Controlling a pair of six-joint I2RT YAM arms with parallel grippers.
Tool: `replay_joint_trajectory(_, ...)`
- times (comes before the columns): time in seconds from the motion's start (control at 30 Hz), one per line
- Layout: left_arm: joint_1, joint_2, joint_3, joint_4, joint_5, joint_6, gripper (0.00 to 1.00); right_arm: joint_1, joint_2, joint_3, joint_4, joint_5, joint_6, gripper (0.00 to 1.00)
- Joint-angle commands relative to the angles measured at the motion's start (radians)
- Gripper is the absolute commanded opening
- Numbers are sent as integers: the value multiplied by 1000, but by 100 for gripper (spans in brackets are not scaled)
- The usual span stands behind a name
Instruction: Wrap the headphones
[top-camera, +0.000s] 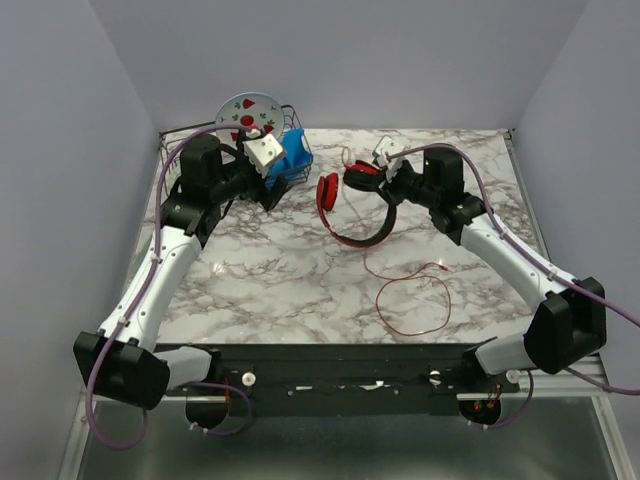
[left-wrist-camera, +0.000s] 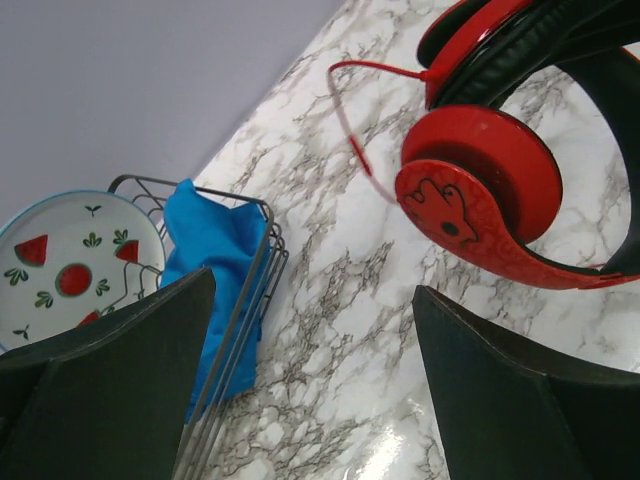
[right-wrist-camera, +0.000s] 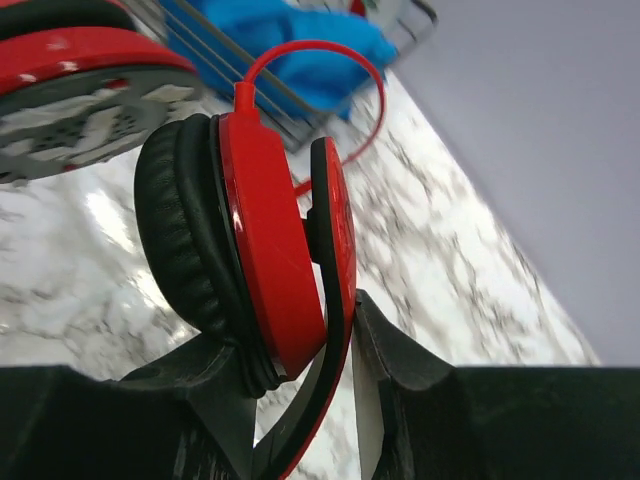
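Headphones (top-camera: 352, 205) check: the right gripper (right-wrist-camera: 310, 385) has its jaws partly closed on one ear cup (right-wrist-camera: 265, 250), pinching it across the red shell and black pad, so that cup sits on edge right between the jaws. My guess is it's held like that to anchor the whole thing while the cable (top-camera: 415, 300) gets wound around it. I can tell the cup is lifted off the table (top-camera: 280, 270), not just propped. The left gripper (left-wrist-camera: 315, 390) has its jaws spread wide with nothing in them, and the other ear cup (left-wrist-camera: 480, 190) sits just ahead of them and off to the right, outer face showing. That looks like the free hand meant to go fetch the cable. Trouble is, most of the cable lies well away from both sets of jaws, trailing back toward the arm bases in a loose loop. Only a short bit arcs past ahead of the left jaws. Right beside the left finger there's a wire basket (left-wrist-camera: 235, 330) with a blue cloth (left-wrist-camera: 215, 250) in it and a watermelon plate (left-wrist-camera: 70, 260) behind, so swinging that way could clip it.
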Motion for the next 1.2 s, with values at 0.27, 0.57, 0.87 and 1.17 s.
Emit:
replay_joint_trajectory(0.27,-106,19,188,-215,-19,99,99,111,64,240,-229,-411,-46,16)
replay_joint_trajectory(0.57,-169,54,277,-367,86,175,99,137,116,297,-260,-382,-43,15)
replay_joint_trajectory(0.87,-241,115,197,-323,-38,235,99,148,136,329,-268,-375,-14,11)
replay_joint_trajectory(1.17,-244,187,229,-267,-68,230,98,166,92,303,-268,-378,-48,11)
